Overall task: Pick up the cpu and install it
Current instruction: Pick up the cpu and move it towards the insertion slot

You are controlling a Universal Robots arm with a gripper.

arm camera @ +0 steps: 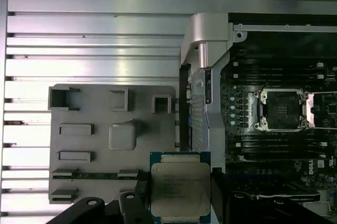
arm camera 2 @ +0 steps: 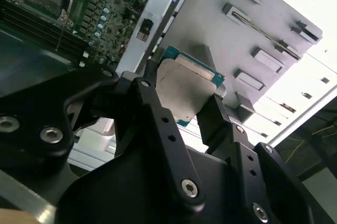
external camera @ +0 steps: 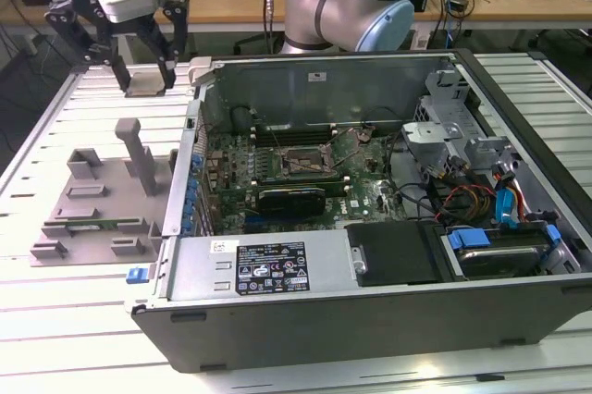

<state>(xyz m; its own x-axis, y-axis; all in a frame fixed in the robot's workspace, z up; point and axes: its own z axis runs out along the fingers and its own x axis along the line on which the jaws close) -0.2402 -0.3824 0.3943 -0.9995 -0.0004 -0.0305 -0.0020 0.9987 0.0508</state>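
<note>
Pincer clamped on opposite edges of the cpu, held in the air beside the computer case: likely light, stiff, slick-topped and fragile, so an edge grip suits.

We see the hand gripping the cpu above the slatted tabletop, to the exterior view's left of the open computer case.

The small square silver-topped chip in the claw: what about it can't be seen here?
Underside of the flat silver-topped cpu: faces away in both wrist views.
Two of its edges: covered by fingers of the black gripper, second wrist view.
</note>
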